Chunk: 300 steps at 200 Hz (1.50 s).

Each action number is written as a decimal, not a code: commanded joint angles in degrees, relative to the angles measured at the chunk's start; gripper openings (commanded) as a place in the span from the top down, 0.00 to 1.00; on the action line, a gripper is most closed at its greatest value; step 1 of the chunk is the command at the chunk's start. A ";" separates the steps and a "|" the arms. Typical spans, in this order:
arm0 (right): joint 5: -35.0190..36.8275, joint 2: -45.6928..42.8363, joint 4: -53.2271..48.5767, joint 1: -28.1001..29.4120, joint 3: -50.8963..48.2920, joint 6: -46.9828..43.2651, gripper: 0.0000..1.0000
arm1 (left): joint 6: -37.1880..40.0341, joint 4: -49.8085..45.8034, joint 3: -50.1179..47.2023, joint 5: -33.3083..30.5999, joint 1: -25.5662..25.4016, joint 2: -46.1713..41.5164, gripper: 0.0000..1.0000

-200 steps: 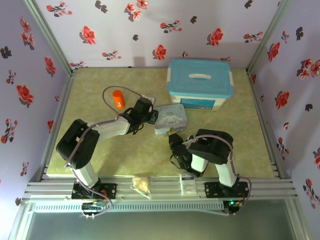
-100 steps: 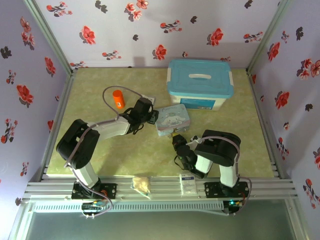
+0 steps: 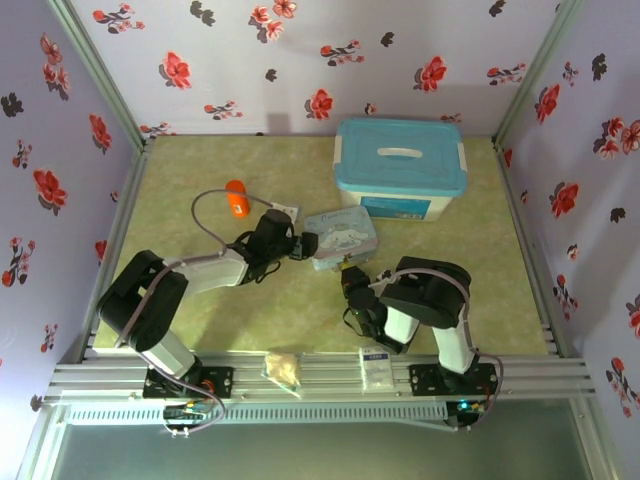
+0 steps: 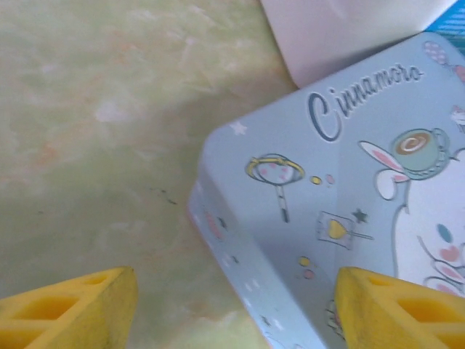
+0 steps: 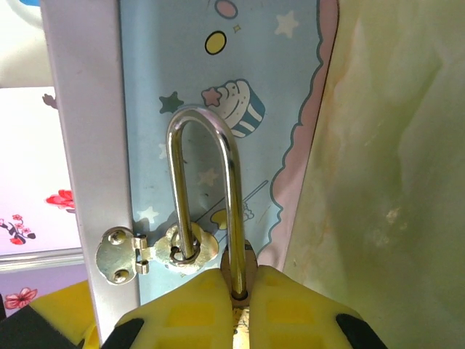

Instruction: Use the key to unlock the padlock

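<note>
My right tool (image 5: 238, 280) is pinched narrow on the padlock (image 5: 233, 218). The two yellow fingers (image 5: 189, 298) press together around its lower part, so the body is mostly hidden. The thin silver shackle rises toward 12 o'clock out of the grip. Its left leg passes down through the small hasp (image 5: 120, 258) on the edge of the pale blue cartoon tin (image 5: 218, 73). I cannot tell whether the shackle is latched. The green surface (image 5: 392, 182) lies at 3 o'clock of the tin's side.

From the top view, that right tool (image 3: 350, 283) sits at 6 o'clock of the tin (image 3: 340, 236), against its near edge. My left tool (image 3: 300, 243) sits at 9 o'clock of the tin, just beside it.

On the left wrist camera the left tool (image 4: 232, 313) stands wide, holding nothing. One yellow fingertip (image 4: 73, 313) is over bare surface (image 4: 109, 109), the other over the tin's lid (image 4: 349, 218).

A blue-lidded storage box (image 3: 400, 168) stands at 1 o'clock of the tin. An orange bottle (image 3: 236, 198) stands at 10 o'clock of the left tool.
</note>
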 commanded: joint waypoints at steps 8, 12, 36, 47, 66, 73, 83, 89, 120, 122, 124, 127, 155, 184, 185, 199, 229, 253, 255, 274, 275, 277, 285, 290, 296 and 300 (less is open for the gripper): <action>0.81 2.51 -3.20 0.17 0.25 1.37 1.00 | -0.59 0.91 0.02 2.67 -1.01 0.01 0.30; 0.86 2.43 -3.20 0.14 0.23 1.35 1.00 | -0.64 0.12 0.28 2.72 -1.06 0.49 0.31; 1.80 1.17 -3.20 -0.34 -0.61 0.74 1.00 | -1.37 -6.55 1.23 -0.30 -2.43 2.93 0.42; 1.69 0.52 -3.18 -1.17 -1.43 1.33 1.00 | -1.51 -11.31 1.52 -4.47 -3.12 3.54 0.47; -0.55 -2.12 -3.15 -3.12 -2.40 -0.50 1.00 | -1.04 -15.18 0.78 -7.83 -2.75 6.07 0.51; -0.76 -3.35 -3.15 -3.33 -2.67 -1.64 1.00 | -0.91 -15.93 0.57 -7.88 -2.31 7.15 0.53; -0.77 -4.89 -3.20 -3.37 -2.86 -2.98 1.00 | -0.89 -15.96 -0.06 -7.89 -1.84 8.19 0.58; -0.84 -5.55 -3.19 -3.47 -2.87 -3.28 1.00 | -1.14 -15.32 -0.74 -7.83 -1.55 8.53 0.60; 0.25 -6.32 -3.28 -3.86 -4.65 -1.32 1.00 | -2.30 -13.59 -2.69 -7.32 -0.88 6.99 0.60; 0.52 -6.21 -3.28 -3.90 -4.83 -0.95 1.00 | -2.28 -13.66 -2.65 -7.31 -0.83 6.92 0.60; 0.89 -5.96 -3.24 -3.91 -5.12 -0.32 1.00 | -2.23 -13.76 -2.62 -7.35 -0.82 6.84 0.60; 1.40 -5.63 -3.20 -3.84 -5.53 0.57 1.00 | -2.09 -13.90 -2.53 -7.43 -0.79 6.79 0.60; 3.38 -2.96 -3.15 -4.24 -6.48 3.90 1.00 | -1.33 -14.23 -1.91 -7.37 0.06 6.60 0.60; -0.68 0.13 -3.29 -4.12 -4.23 3.01 0.92 | -1.42 -13.51 -1.91 -6.27 0.06 6.08 0.60; -0.72 0.31 -3.29 -4.15 -4.25 3.20 0.92 | -1.42 -13.48 -1.86 -6.20 0.06 6.08 0.60; -0.65 2.44 -3.15 -3.74 -4.72 5.67 0.88 | -1.37 -13.02 -1.82 -5.78 0.05 6.25 0.60; 2.03 -0.21 -3.28 -2.15 -7.58 0.63 0.85 | -1.02 -13.15 -1.55 -5.69 0.01 6.09 0.60; 5.57 -3.84 -5.52 -1.86 -10.38 -1.86 0.87 | -0.86 -13.25 -1.38 -5.95 0.15 5.91 0.60; 5.63 -4.07 -5.98 -1.86 -10.48 -1.52 0.88 | -0.82 -13.26 -1.38 -5.96 0.10 5.93 0.60; 5.80 -4.76 -8.07 -2.11 -10.63 -0.94 0.89 | -0.80 -13.51 -1.29 -6.13 0.41 5.79 0.60; 5.81 -4.73 -8.01 -2.13 -10.66 -0.97 0.89 | -0.80 -13.52 -1.29 -6.13 0.41 5.80 0.60; 5.82 -4.58 -7.96 -2.11 -10.68 -0.92 0.89 | -0.76 -13.46 -1.29 -6.13 0.37 5.79 0.60; 6.41 -3.92 -6.09 -2.25 -10.92 -1.24 0.91 | -0.58 -13.44 -1.37 -6.21 0.45 5.73 0.60; 6.80 -2.99 -3.75 -2.58 -11.14 -1.98 0.93 | -0.51 -13.40 -1.46 -6.18 0.56 5.66 0.60; 6.41 -2.55 -3.28 -3.29 -11.07 -1.14 0.95 | -0.46 -13.41 -1.55 -6.22 0.59 5.56 0.60; 5.66 -2.47 -3.30 -3.86 -11.00 -1.09 0.95 | -0.49 -13.43 -1.63 -6.20 0.59 5.48 0.60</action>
